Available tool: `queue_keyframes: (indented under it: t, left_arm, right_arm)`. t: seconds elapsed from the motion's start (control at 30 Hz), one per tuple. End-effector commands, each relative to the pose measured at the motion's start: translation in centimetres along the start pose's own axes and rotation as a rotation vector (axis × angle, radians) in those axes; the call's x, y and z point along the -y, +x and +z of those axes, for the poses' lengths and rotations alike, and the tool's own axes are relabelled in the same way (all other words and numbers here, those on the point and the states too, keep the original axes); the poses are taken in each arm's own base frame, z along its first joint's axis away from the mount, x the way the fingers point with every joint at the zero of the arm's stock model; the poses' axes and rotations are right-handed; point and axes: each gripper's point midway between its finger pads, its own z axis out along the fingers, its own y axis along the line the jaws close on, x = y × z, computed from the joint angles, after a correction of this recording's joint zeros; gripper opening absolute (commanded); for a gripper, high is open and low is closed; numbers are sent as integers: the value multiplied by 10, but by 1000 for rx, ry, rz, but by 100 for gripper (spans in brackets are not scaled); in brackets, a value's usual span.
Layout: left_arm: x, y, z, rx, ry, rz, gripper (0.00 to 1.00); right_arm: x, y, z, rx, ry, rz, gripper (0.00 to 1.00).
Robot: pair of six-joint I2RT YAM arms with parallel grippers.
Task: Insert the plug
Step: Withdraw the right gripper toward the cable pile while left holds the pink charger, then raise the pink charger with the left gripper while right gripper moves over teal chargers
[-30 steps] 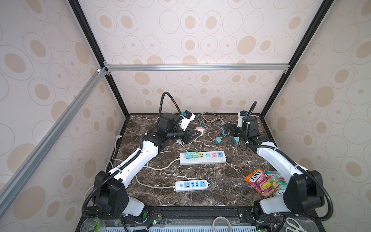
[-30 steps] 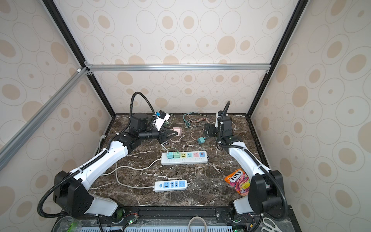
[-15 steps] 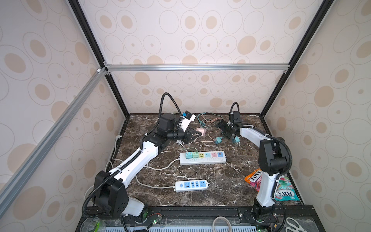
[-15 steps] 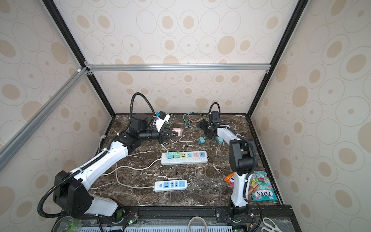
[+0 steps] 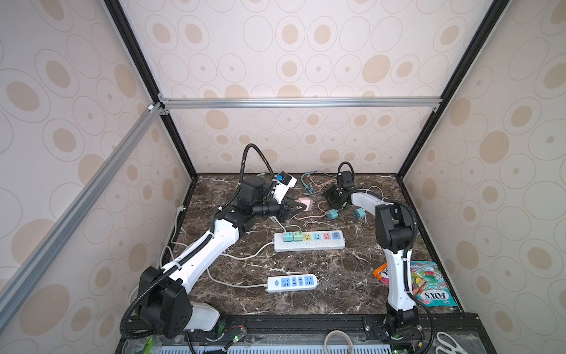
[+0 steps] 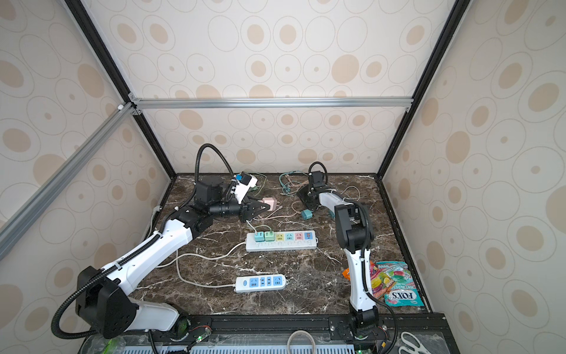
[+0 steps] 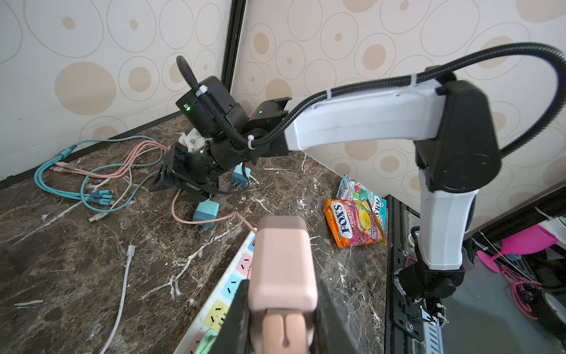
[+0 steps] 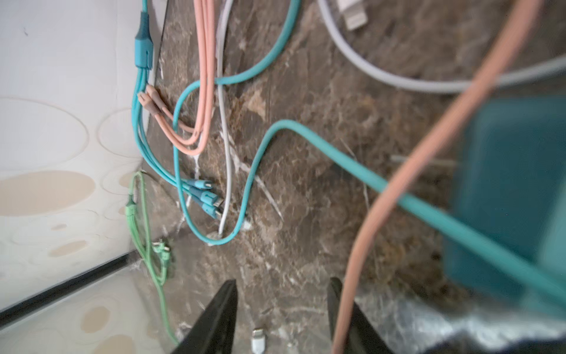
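My left gripper [image 5: 298,207] [image 6: 264,207] is shut on a pink plug [image 5: 305,203] [image 6: 270,202] and holds it above the table, behind the strip. In the left wrist view the pink plug [image 7: 283,260] sits clamped between the fingers of the left gripper [image 7: 282,283], over the pastel power strip [image 7: 232,285]. That power strip [image 5: 309,240] [image 6: 281,240] has a teal and a green plug in its left sockets. My right gripper [image 5: 333,197] [image 6: 307,197] [image 8: 282,282] is low over the back of the table, jaws apart and gripping nothing. A white connector [image 8: 258,340] lies between them and a pink cable [image 8: 428,159] crosses one finger.
Two loose teal plugs [image 5: 331,214] [image 5: 360,213] lie beside the right gripper. Teal, pink and green cables [image 5: 312,184] [image 8: 199,122] tangle by the back wall. A second white strip [image 5: 292,282] lies near the front. Candy bags [image 5: 428,285] [image 6: 395,282] sit front right.
The right arm has folded upright and its gripper has shifted left towards the cables, jaws narrowing. The candy bags are still partly hidden. The left arm and pink plug have not moved.
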Motion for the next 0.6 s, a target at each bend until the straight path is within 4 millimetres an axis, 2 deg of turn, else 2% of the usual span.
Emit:
queue_keyframes:
  t: [0.0, 0.07, 0.13, 0.23, 0.33, 0.47, 0.57]
  left_arm:
    - [10, -11, -14, 30, -6, 48, 0]
    - [11, -7, -17, 25, -11, 56, 0]
    - [14, -3, -19, 22, -7, 63, 0]
    - [16, -2, -20, 22, -1, 69, 0]
    - [18, -8, -21, 46, 8, 75, 0]
    - [21, -19, -22, 87, 21, 68, 0]
    - [19, -29, -23, 115, 2, 64, 0]
  right_arm:
    - [-25, -29, -27, 141, -8, -61, 25]
    - [-49, -50, -65, 266, -28, -136, 8]
    - [-69, -65, -104, 372, -47, -202, 0]
    - [-99, -79, -163, 514, -98, -286, 0]
    - [-121, -86, -207, 605, -148, -350, 0]
    - [-153, -82, -254, 690, -220, -463, 0]
    - [-179, -71, -283, 750, -282, -592, 0]
